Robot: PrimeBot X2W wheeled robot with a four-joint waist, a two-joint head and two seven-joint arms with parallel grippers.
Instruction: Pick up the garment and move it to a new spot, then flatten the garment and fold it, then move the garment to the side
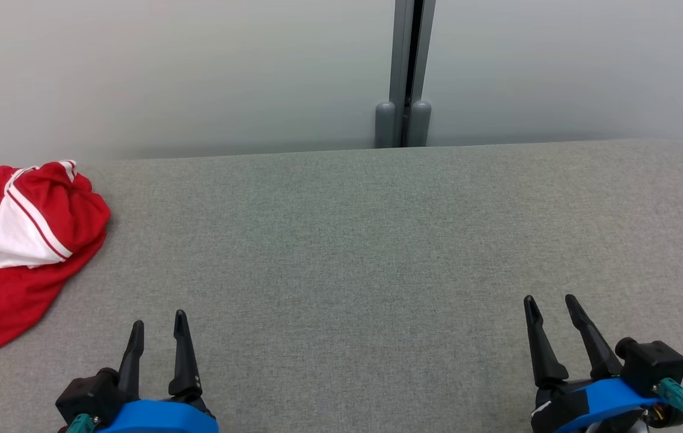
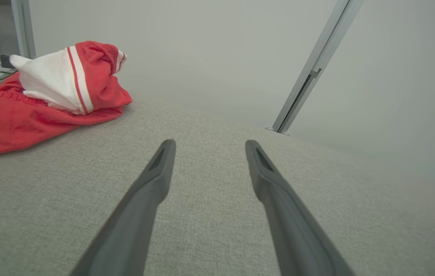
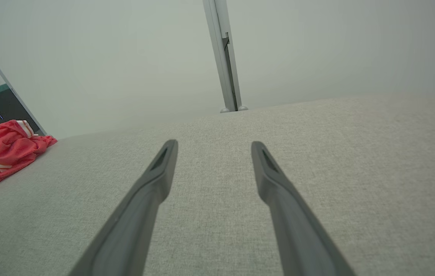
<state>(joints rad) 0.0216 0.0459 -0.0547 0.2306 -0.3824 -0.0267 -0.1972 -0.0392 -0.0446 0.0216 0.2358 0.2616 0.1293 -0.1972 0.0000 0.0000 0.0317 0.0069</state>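
One crumpled red-and-white garment (image 1: 17, 258) lies at the left edge of the grey fabric-covered table (image 1: 341, 240), towards its far corner. Two claws sit at the near edge, the left gripper (image 1: 159, 320) and the right gripper (image 1: 551, 299). Their fingers point forward, spread wide, holding nothing.

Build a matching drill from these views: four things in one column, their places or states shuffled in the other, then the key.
Things
1. crumpled red and white garment
2. left gripper with two dark fingers
3. right gripper with two dark fingers
4. grey metal post

Places and states
A. lower right of the head view, open and empty
B. upright behind the far edge of the grey fabric surface
C. bunched at the surface's far left
D. lower left of the head view, open and empty

Pairs: 1-C, 2-D, 3-A, 4-B
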